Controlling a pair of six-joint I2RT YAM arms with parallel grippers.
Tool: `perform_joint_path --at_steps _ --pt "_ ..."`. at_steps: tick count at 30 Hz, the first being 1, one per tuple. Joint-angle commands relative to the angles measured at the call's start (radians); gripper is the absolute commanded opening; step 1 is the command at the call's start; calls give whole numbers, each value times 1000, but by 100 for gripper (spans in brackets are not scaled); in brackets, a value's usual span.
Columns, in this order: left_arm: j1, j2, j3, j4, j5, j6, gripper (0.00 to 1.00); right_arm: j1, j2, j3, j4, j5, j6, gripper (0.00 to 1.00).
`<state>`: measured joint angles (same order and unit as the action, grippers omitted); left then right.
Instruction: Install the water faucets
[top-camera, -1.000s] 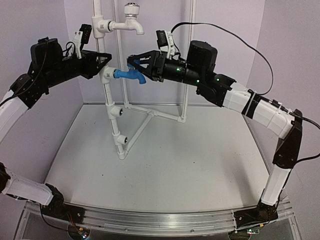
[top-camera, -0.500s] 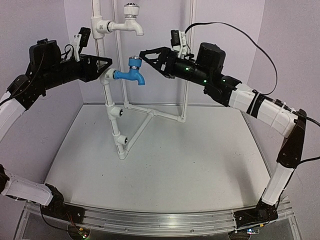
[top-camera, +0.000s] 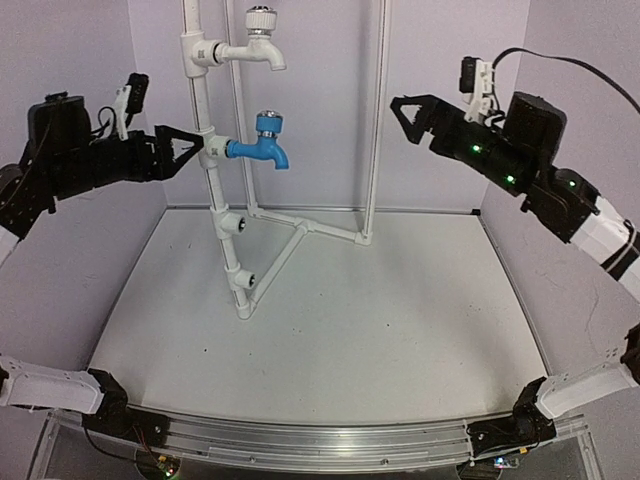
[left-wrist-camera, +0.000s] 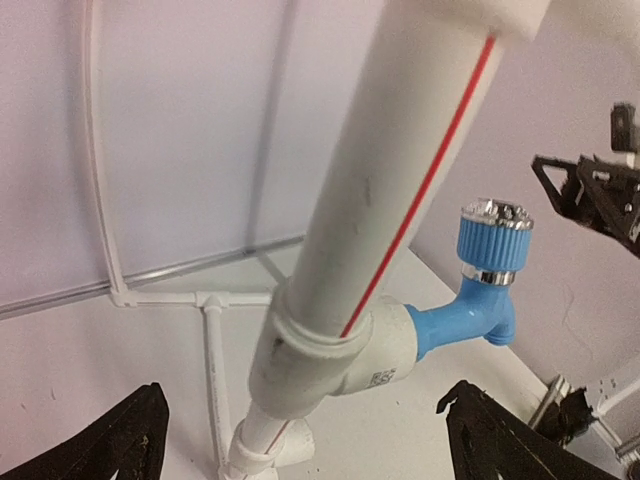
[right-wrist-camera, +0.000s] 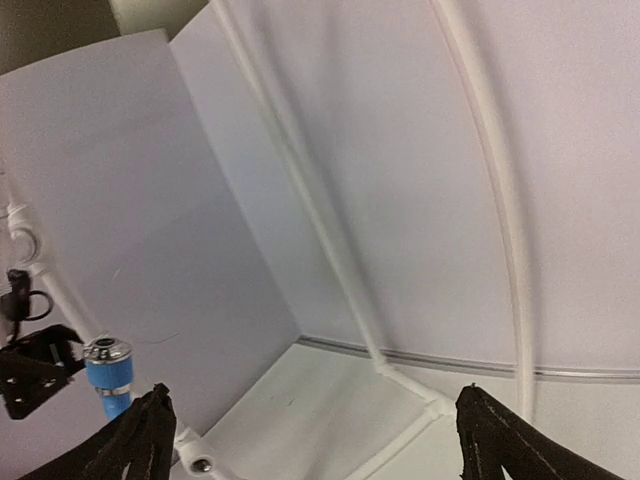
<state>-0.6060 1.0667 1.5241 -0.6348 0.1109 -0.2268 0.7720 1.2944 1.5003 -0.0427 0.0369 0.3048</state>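
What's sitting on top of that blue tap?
A round ribbed blue knob with a shiny silvery cap. The inlet end of the blue tap is hidden inside the white pipe fitting.

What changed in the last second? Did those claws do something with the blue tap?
The right gripper, at the blue faucet a second ago, let go and pulled back rightward, open and empty. The left gripper backed leftward off the pipe frame, also open. The blue faucet stayed in its fitting; the white faucet above stayed put.
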Motion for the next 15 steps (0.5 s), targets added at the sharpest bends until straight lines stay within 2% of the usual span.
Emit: perform_joint_path --at_steps 1,6,15 --pt "-1 -157 -47 57 -239 -60 100 -3 -174 -121 -142 268 -51 98" --pt "-2 -218 -68 75 -380 -84 100 -3 -326 -163 -213 385 -48 98" --pt "-1 -198 -55 75 -434 -81 100 -3 -395 -180 -229 428 -65 98"
